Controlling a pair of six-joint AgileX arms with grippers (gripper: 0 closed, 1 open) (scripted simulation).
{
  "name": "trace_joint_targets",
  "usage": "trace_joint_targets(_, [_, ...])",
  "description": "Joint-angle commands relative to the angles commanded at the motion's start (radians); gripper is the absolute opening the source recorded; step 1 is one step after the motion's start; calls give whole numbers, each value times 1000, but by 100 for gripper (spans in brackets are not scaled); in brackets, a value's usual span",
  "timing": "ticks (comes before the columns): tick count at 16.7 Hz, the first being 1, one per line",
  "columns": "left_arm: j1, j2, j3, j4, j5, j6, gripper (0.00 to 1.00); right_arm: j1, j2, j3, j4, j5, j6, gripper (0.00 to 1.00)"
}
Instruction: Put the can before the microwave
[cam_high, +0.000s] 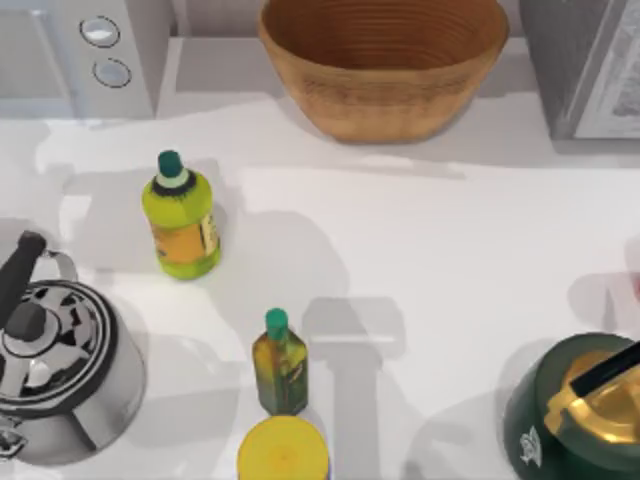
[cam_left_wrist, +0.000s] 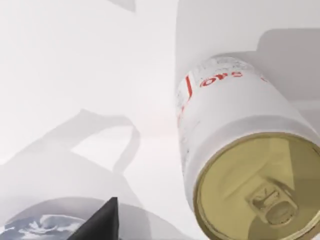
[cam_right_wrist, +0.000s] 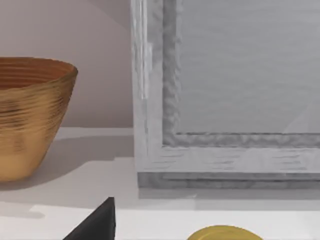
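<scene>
white tabletop (cam_high: 420, 250) runs across the whole top view, with shadows lying over it. the microwave (cam_high: 80, 50) sits in the upper left of the frame, its two round dials (cam_high: 100, 32) facing the table. a woven basket (cam_high: 385, 60) stands at upper centre and a darker grey appliance (cam_high: 590, 65) at upper right. a yellow-green bottle (cam_high: 182, 218) stands left of centre, a small oil bottle (cam_high: 280, 365) lower centre, with a yellow-topped container (cam_high: 283, 452) just beside it at the bottom edge. a steel kettle (cam_high: 55, 370) fills the lower left and a green teapot (cam_high: 585, 410) the lower right.

the can (cam_left_wrist: 240, 160) is seen in the left wrist view, at the right of that frame, standing upright on the white surface with its gold pull-tab top toward the camera. a dark fingertip (cam_left_wrist: 100, 222) of the left gripper pokes in at the bottom edge, apart from the can; whether that gripper is spread or pressed together i cannot tell. the right wrist view likewise shows one dark fingertip (cam_right_wrist: 97, 222) at the bottom, facing the dark appliance and basket, state unknowable.

the can looks light and stiff, though thin walls would dent under a hard squeeze, and the smooth painted side is likely slippery. best hold, i judge, is across the cylinder's mid-height, fingers on opposite sides, kept upright.
</scene>
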Motion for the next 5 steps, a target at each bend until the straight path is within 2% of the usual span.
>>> trace_joint_targets(5, [-3,-2,98,-96,1,1,100,0,0,0,0,0,0,100])
